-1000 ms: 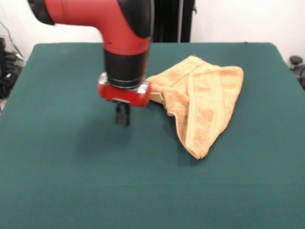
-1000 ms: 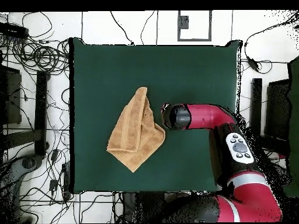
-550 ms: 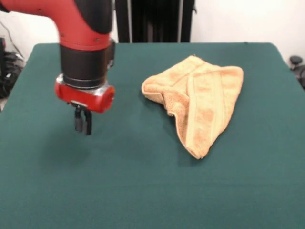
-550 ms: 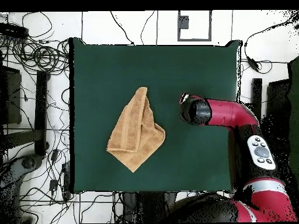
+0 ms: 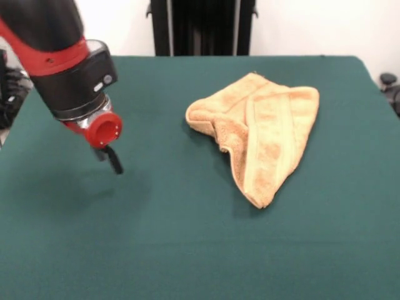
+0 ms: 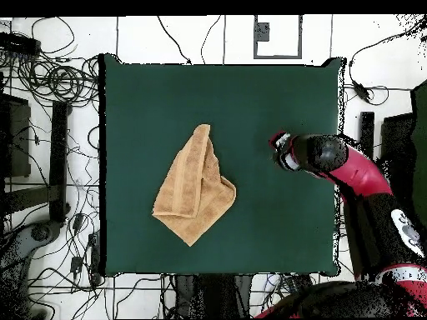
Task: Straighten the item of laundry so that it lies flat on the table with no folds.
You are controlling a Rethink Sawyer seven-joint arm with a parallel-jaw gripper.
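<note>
The item of laundry [image 5: 262, 134] is a golden-tan towel, folded over on itself in a rough triangle with a bunched fold along its left side. In the overhead view the towel [image 6: 193, 185] lies left of the middle of the table [image 6: 275, 92]. My gripper [image 5: 111, 160] hangs tilted above the dark green table [image 5: 187, 250], well to the left of the towel and holding nothing. From above, the gripper [image 6: 275, 140] sits to the right of the towel with a wide gap between them.
Cables and stands lie on the floor around the table [image 6: 50, 83]. A dark stand [image 5: 200, 28] rises behind the table's far edge.
The arm has swung away from the towel's edge toward the table's side and has tilted. The towel has not moved.
</note>
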